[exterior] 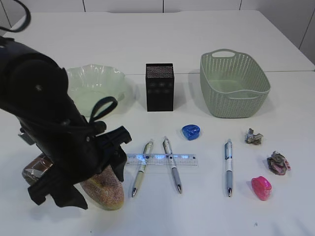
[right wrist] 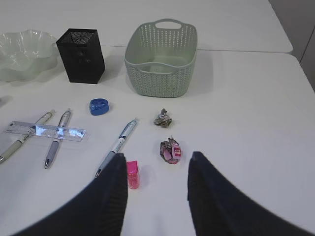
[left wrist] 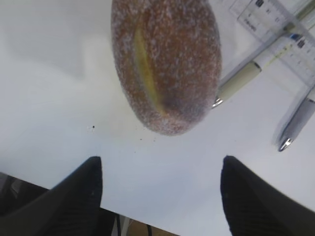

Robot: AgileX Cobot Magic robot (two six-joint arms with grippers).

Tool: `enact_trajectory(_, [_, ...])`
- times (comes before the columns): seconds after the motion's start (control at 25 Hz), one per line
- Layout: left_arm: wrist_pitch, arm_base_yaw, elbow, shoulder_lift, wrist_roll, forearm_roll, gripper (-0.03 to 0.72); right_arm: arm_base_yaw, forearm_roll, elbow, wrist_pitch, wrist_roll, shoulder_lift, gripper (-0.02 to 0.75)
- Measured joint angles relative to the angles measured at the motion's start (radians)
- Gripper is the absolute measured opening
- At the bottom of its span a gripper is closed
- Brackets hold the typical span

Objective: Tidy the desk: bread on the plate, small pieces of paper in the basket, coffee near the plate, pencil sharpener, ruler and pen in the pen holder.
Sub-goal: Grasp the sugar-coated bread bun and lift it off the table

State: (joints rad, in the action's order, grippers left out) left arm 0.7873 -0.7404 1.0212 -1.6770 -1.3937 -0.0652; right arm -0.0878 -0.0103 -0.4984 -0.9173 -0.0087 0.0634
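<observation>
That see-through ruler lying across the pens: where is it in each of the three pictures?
Exterior view: ruler at lower centre, across two pens.
Left wrist view: top right corner, beside the bread.
Right wrist view: left edge, mid-height.
Shared landmark: the cream-barrelled pen under it.

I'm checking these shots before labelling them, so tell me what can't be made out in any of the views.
- Coffee: exterior view, mostly behind the left arm; label unreadable.
- Bread: left wrist view, top cut off by the frame edge; exterior view, partly behind the arm.
- Ruler markings: too small everywhere, blurred in the left wrist view.
- Pen holder contents: dark mesh hides the inside.
- Paper pieces: print too small.
</observation>
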Motion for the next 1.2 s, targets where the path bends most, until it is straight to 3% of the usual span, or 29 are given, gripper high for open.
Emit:
enact_trajectory(0.68, [-0.080,-0.024,0.001,-0.127,-0.012,0.045,0.530,0.000,-0.006,0.000,0.000,0.000,0.000,0.333])
enact_trajectory(0.96, [-0.099,0.026,0.001,-0.139,-0.015,0.074,0.530,-0.016,-0.006,0.000,0.000,0.000,0.000,0.333])
enact_trajectory(1.2, [-0.128,0.027,0.002,-0.163,-0.015,0.086,0.530,-0.019,-0.008,0.000,0.000,0.000,0.000,0.333])
